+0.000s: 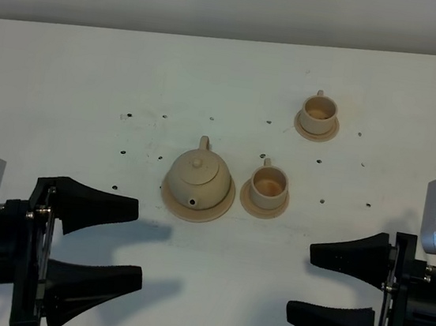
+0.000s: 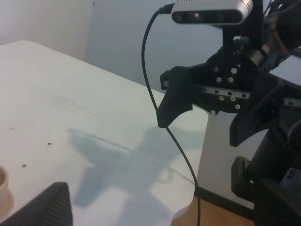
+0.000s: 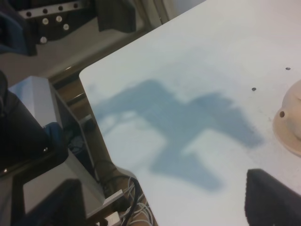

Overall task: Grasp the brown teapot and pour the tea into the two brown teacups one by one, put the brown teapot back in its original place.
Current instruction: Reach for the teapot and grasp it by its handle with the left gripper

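Left claw (image 1: 138, 245) and right claw (image 1: 299, 283) are held released and empty, well short of teapot (image 1: 198, 178), which is seated on its saucer (image 1: 168, 202); judged pre-grasp.

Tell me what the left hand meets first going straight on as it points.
Likely the right hand, facing it across bare table. The left hand aims just in front of the saucer under the teapot; a graze is possible.

Teacup (image 1: 268, 187) stands just right of teapot (image 1: 198, 176); table (image 1: 212, 274) in front open.
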### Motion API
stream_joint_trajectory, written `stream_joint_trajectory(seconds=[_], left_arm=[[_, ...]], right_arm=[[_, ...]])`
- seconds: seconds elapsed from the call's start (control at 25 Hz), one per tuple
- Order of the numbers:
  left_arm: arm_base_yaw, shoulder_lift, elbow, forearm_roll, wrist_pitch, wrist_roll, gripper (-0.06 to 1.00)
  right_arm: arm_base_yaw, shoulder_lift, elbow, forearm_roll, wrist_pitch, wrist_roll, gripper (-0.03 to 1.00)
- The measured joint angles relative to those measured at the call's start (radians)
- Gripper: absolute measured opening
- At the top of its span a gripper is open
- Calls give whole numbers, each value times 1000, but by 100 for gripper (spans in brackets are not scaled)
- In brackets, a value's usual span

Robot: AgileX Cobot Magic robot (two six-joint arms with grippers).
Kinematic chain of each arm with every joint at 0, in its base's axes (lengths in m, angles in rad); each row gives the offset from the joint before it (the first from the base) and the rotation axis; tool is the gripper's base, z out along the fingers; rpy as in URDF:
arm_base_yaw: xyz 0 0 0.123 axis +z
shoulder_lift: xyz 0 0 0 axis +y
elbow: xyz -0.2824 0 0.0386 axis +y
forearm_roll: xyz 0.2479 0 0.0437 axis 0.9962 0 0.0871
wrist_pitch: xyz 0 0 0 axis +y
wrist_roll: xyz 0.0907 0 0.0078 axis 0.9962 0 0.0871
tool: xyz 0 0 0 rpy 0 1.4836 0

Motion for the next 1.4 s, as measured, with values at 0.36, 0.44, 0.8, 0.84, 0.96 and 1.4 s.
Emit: stream_joint_trajectory(seconds=[0.36, 0.44, 0.8, 0.84, 0.96, 1.4], left_arm=[[0, 0, 0, -28, 0, 0, 70], [0, -1, 0, -41, 0, 0, 68], [0, -197, -33, -100, -38, -61, 59], [0, -228, -41, -99, -67, -76, 58], [0, -303, -49, -97, -143, -122, 55], [0, -329, -50, -76, -217, -200, 48]], right_arm=[[0, 0, 0, 2, 29, 31, 67], [0, 0, 0, 4, 38, 35, 66], [0, 0, 0, 4, 46, 48, 63], [0, 0, 0, 4, 46, 62, 63], [0, -2, 0, 4, 49, 138, 58], [0, -282, -150, 4, -113, 401, 31]])
